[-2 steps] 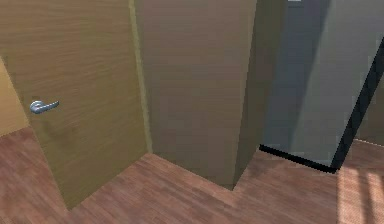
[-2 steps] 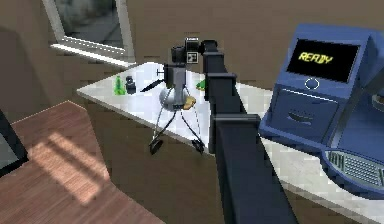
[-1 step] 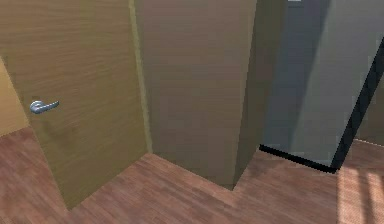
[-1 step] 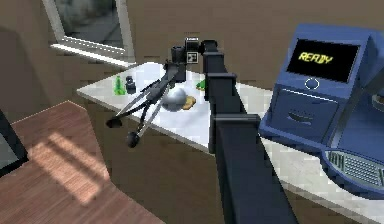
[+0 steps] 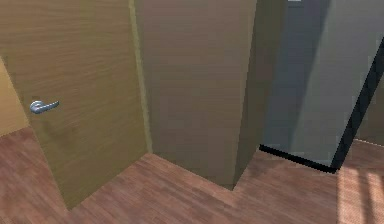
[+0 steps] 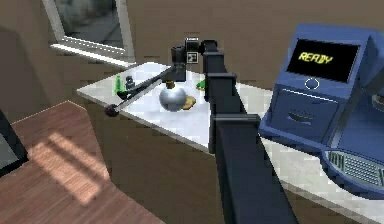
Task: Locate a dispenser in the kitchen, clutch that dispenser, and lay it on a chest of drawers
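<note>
In the arm side view my arm [image 6: 235,130] reaches out over a white countertop [image 6: 150,112]. The gripper [image 6: 122,97] stretches its two thin fingers toward the counter's left end. A small green bottle-like thing [image 6: 128,82] stands right by the fingers; whether they touch it I cannot tell. Whether the gripper holds anything I cannot tell. A round silver vessel [image 6: 175,97] sits mid-counter, with a small yellowish thing [image 6: 191,102] beside it. Another small green thing [image 6: 203,88] stands next to the arm.
A blue machine with a lit screen [image 6: 322,80] takes up the counter's right end. A window [image 6: 95,25] sits above the counter's left. In the forward view a wooden door [image 5: 70,90] with a metal handle [image 5: 42,105] stands close, an olive wall corner [image 5: 200,90] beside it. The floor is wood.
</note>
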Tool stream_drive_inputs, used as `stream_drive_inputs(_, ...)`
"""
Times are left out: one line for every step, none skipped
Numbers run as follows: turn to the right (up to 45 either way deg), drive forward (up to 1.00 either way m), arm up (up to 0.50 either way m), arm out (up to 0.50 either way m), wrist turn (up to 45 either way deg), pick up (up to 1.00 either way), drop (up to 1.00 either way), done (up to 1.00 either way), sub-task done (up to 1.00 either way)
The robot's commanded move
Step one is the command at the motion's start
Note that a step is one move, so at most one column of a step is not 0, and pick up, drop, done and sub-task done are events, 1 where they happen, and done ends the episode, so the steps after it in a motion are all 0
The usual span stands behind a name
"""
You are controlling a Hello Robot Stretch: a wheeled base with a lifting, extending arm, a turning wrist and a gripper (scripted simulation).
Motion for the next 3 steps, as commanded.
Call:
stream_drive_inputs(0.0, 0.00, 0.00, 0.00, 45.0, 0.00, 0.00, 0.00, 0.00)
stream_drive_inputs(0.0, 0.00, 0.00, 0.00, 30.0, 0.00, 0.00, 0.00, 0.00)
stream_drive_inputs(0.0, 0.00, 0.00, 0.00, 0.0, 1.00, 0.00, 0.00, 0.00)
